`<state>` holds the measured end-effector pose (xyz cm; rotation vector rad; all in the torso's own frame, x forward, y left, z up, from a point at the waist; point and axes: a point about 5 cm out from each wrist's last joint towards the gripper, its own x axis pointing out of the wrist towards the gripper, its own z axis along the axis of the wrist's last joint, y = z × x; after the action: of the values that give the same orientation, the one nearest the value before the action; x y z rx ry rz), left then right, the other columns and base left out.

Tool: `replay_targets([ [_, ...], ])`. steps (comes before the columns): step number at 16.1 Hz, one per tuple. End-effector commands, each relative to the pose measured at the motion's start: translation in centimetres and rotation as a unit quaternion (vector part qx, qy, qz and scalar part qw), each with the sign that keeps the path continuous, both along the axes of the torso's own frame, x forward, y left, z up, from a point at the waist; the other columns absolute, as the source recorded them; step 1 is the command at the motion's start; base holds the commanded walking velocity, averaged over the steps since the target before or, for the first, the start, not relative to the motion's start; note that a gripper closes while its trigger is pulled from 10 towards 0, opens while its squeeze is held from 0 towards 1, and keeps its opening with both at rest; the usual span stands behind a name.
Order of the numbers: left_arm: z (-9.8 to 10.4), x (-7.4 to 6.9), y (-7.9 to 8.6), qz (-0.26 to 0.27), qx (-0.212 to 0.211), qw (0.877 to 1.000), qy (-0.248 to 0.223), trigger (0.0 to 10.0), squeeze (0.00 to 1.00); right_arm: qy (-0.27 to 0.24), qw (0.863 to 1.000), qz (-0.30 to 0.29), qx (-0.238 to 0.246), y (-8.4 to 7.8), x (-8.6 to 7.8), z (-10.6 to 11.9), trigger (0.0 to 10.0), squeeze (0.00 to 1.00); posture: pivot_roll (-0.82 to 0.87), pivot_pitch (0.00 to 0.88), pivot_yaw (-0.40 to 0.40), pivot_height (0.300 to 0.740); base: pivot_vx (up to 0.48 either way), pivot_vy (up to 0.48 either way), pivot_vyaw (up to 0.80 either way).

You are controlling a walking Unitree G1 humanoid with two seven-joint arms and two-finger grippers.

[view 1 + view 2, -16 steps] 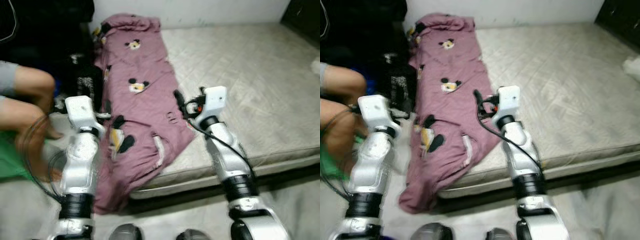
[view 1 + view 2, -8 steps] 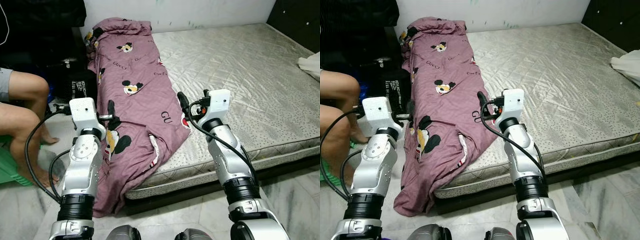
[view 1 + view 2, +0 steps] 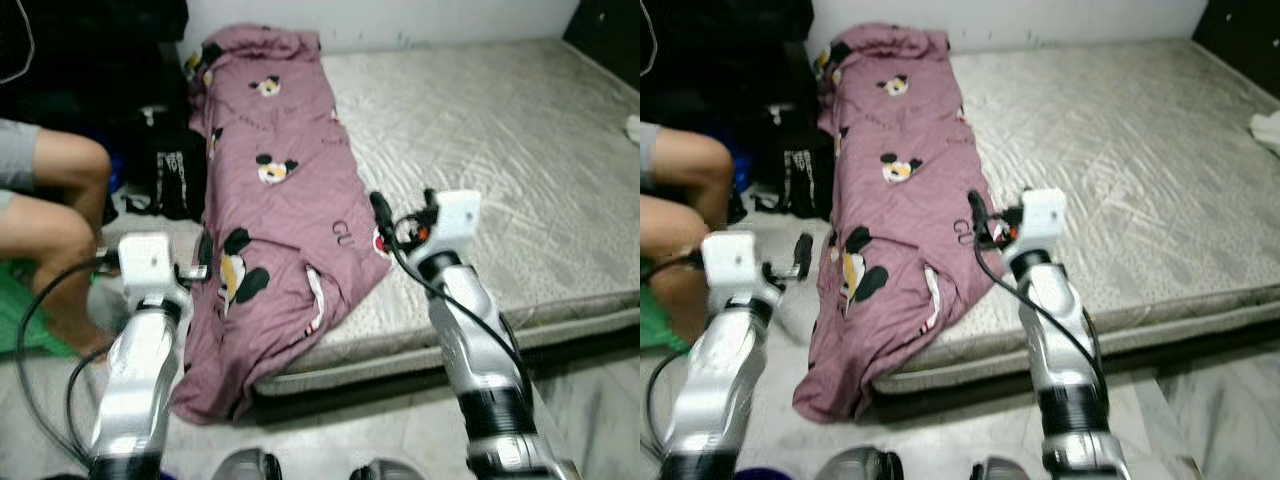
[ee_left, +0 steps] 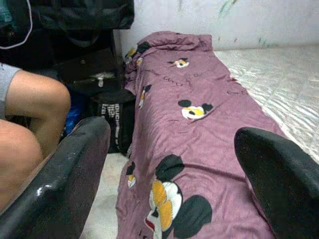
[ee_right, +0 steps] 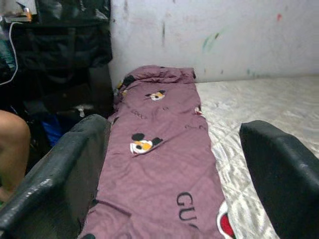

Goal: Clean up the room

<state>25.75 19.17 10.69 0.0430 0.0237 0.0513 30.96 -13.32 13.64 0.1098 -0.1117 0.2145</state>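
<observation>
A purple blanket (image 3: 280,190) with cartoon mouse prints lies along the left side of the bare mattress (image 3: 500,150). Its near end hangs over the front edge down to the floor. My left gripper (image 4: 172,149) is open beside the blanket's left edge, over the floor, with nothing between its fingers (image 3: 802,250). My right gripper (image 5: 174,149) is open too, hovering low over the blanket's right edge near the mattress front, and it holds nothing. Both wrist views look along the blanket toward the wall.
A person's bare legs (image 3: 60,200) are close on my left, above something green (image 3: 20,320) on the floor. Black bags (image 3: 170,170) stand between the person and the bed. A white cloth (image 3: 632,128) lies at the mattress's far right edge.
The picture has swayed and blurred as the camera moved. My left arm sits further back and a little further left beside the blanket. The right arm has moved a little but is still over the blanket's edge.
</observation>
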Motion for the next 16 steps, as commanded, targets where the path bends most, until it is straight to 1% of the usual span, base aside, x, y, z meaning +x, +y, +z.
replay_targets([
  [1, 0.7, -0.4, -0.2, -0.016, 0.006, 1.000, -0.014, 10.0, 0.00, 0.002, 1.000, -0.007, 0.003, -0.4, -0.4, 0.3, 10.0, 0.00, -0.07, 0.000, 0.002, 0.740, 0.000, 0.000, 0.00],
  [2, 0.6, -1.0, -0.2, -0.019, 0.007, 1.000, -0.012, 10.0, 0.00, 0.006, 1.000, -0.010, 0.002, -0.6, -0.9, 0.2, 10.0, 0.00, -0.07, 0.000, 0.003, 0.740, 0.000, 0.000, 0.00],
  [3, 0.4, -1.2, -0.3, -0.023, 0.005, 1.000, -0.008, 10.0, 0.00, 0.017, 1.000, -0.013, 0.003, -0.8, -1.3, -0.2, 10.0, 0.00, -0.07, 0.000, 0.004, 0.740, 0.000, 0.000, 0.00],
  [5, 0.9, -1.1, -0.7, -0.031, 0.004, 0.999, -0.008, 10.0, 0.00, 0.025, 1.000, -0.012, 0.002, -0.8, -1.8, -0.1, 10.0, 0.00, -0.07, 0.002, 0.007, 0.740, 0.000, 0.000, 0.00],
  [7, 1.2, -1.0, -0.7, -0.032, -0.001, 0.999, -0.009, 10.0, 0.00, 0.030, 0.999, -0.012, 0.003, -0.7, -2.2, -0.1, 10.0, 0.00, -0.08, 0.014, 0.011, 0.740, 0.000, 0.000, 0.00],
  [10, 1.3, -1.0, -0.4, -0.027, -0.011, 1.000, -0.004, 10.0, 0.00, 0.040, 0.999, -0.016, 0.005, -0.9, -2.9, -0.1, 10.0, 0.00, -0.09, 0.036, 0.020, 0.706, 0.000, 0.000, 0.00],
  [11, 1.3, -0.9, -0.4, -0.027, -0.012, 1.000, -0.002, 10.0, 0.00, 0.042, 0.999, -0.017, 0.005, -0.9, -3.0, 0.0, 10.0, 0.00, -0.09, 0.039, 0.021, 0.693, 0.000, 0.000, 0.00],
  [12, 1.4, -0.8, -0.4, -0.026, -0.013, 1.000, -0.001, 10.0, 0.00, 0.045, 0.999, -0.019, 0.003, -1.0, -3.1, 0.0, 10.0, 0.00, -0.09, 0.039, 0.021, 0.689, 0.000, 0.000, 0.00],
  [16, 1.6, -0.5, -0.5, -0.021, -0.018, 1.000, -0.007, 10.0, 0.00, 0.047, 0.999, -0.017, 0.000, -0.9, -2.9, 0.0, 10.0, 0.00, -0.09, 0.041, 0.015, 0.689, 0.000, 0.000, 0.00],
])
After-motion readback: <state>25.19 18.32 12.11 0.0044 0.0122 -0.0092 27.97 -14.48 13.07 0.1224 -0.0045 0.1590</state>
